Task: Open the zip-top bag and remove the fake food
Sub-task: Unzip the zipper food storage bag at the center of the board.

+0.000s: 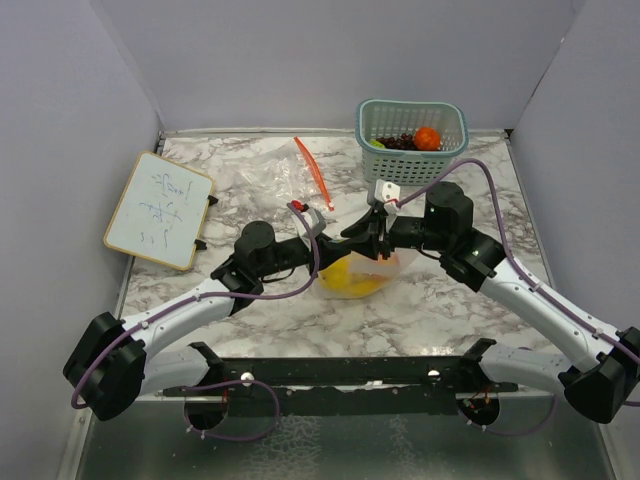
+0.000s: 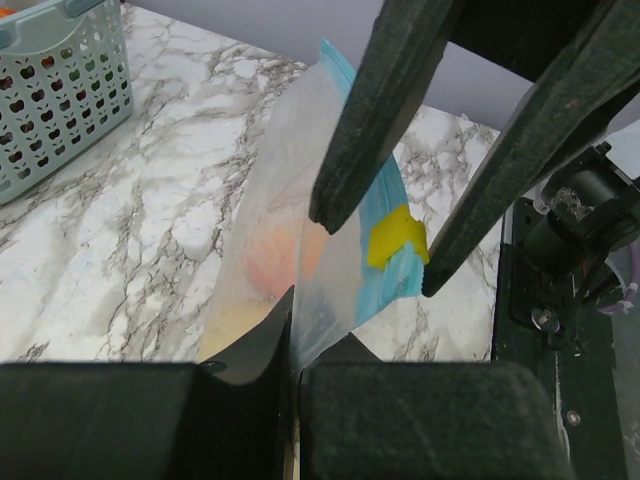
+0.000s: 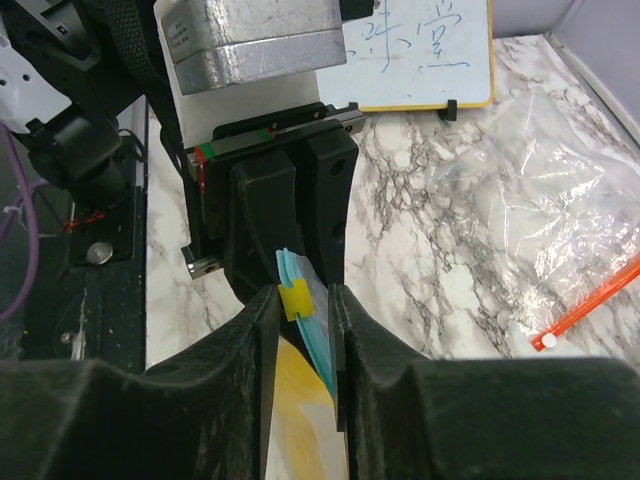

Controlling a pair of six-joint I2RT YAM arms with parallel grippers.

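Observation:
A clear zip-top bag (image 1: 356, 277) with a blue zip strip (image 2: 380, 290) and a yellow slider (image 3: 298, 300) hangs between my two grippers above the table's middle. Fake food shows through it: a yellow piece (image 1: 350, 282) and a peach-coloured blur (image 2: 270, 260). My left gripper (image 2: 296, 352) is shut on the bag's plastic just below the zip. My right gripper (image 3: 302, 296) straddles the slider, jaws narrow but still open, with a slim gap on one side. More fake food lies in the teal basket (image 1: 447, 118): an orange (image 1: 427, 138), dark grapes (image 1: 400, 143) and a green piece (image 1: 376, 144).
A small whiteboard (image 1: 158, 210) leans at the left. An empty clear bag (image 1: 270, 170) with an orange zip (image 1: 313, 170) lies flat behind the arms. The basket stands against the back wall, and white walls close in three sides.

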